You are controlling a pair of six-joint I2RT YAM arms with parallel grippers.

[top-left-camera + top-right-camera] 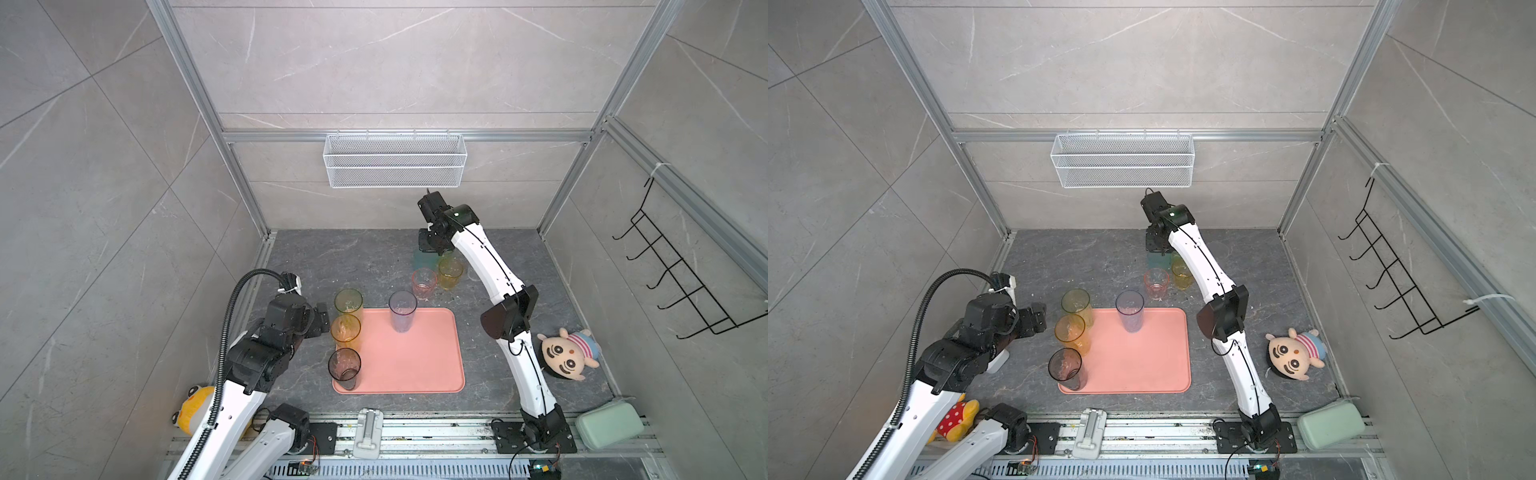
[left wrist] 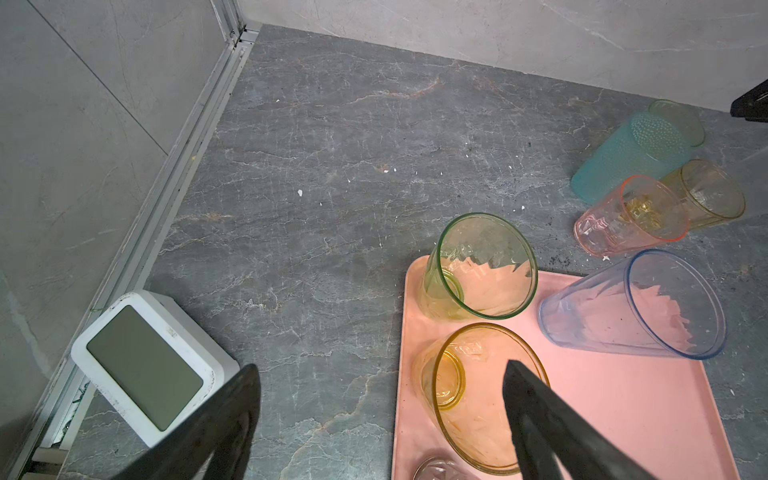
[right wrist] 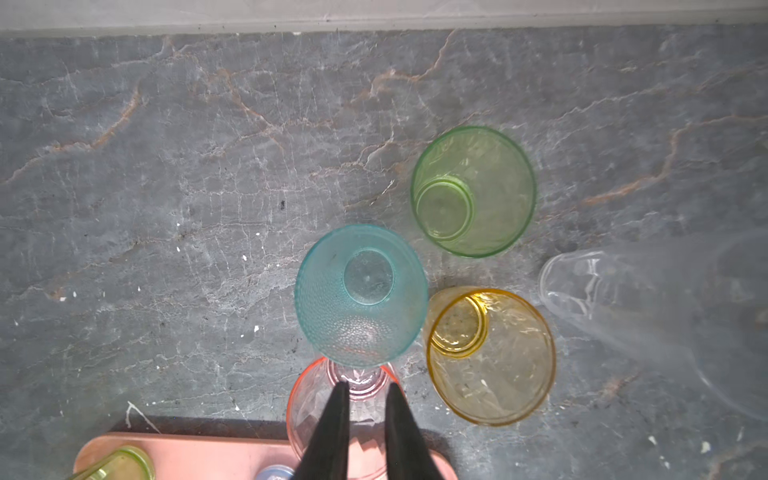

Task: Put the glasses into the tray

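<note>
Tray (image 1: 415, 365) part-filled; one pincer wide, one nearly closed.

Along its left edge stand the smoky glass (image 1: 344, 368), tall amber glass (image 1: 345, 330) and yellow-green glass (image 1: 348, 302), with the blue-grey glass (image 1: 402, 311) at its far edge, all mouth-up, axes vertical. The left gripper (image 2: 380, 365), arm folded, gapes empty beside them. Beyond, on the tabletop (image 1: 365, 266), the pink glass (image 1: 424, 282), short amber glass (image 1: 450, 272), teal glass (image 3: 361, 295) and green glass (image 3: 473, 191) stand upright by a blurred clear glass (image 3: 602, 291). The outstretched right gripper (image 3: 368, 384) points down over them, fingers (image 3: 332, 424) narrowly parted, gripping nothing.
</note>
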